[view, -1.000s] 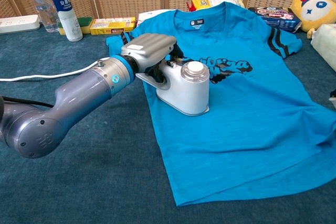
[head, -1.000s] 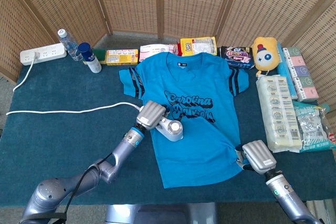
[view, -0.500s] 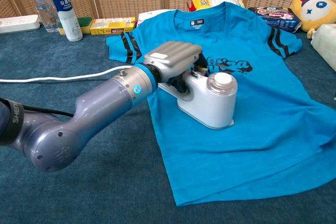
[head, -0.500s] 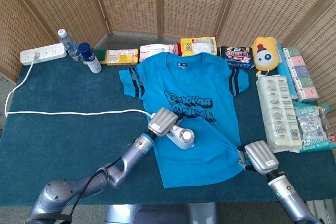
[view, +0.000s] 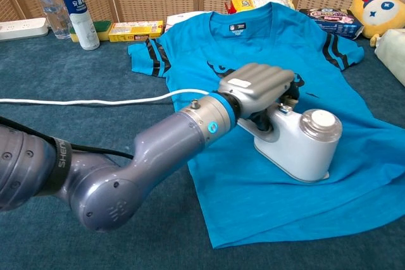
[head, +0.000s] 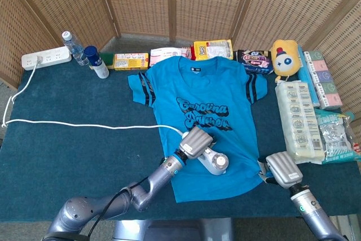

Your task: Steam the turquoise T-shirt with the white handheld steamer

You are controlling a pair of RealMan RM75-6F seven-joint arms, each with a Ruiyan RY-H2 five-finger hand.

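The turquoise T-shirt (head: 197,114) (view: 266,42) lies flat on the dark blue table, collar toward the far side. My left hand (head: 195,141) (view: 256,86) grips the handle of the white handheld steamer (head: 214,161) (view: 300,147), which rests on the shirt's lower part. Its white cord (head: 84,125) (view: 95,100) trails left across the table to a power strip (head: 46,58). My right hand (head: 284,168) rests at the shirt's lower right hem, pinching the fabric edge; the chest view does not show this hand.
A water bottle (head: 71,45) and a blue-capped bottle (head: 96,62) stand at the far left. Snack boxes (head: 131,60) line the far edge, with a yellow plush toy (head: 285,56). Packaged goods (head: 299,119) fill the right side.
My left hand has slid the steamer down and to the right over the shirt, from near the printed lettering to the lower hem area. The cord followed. The right hand shifted slightly to the right.
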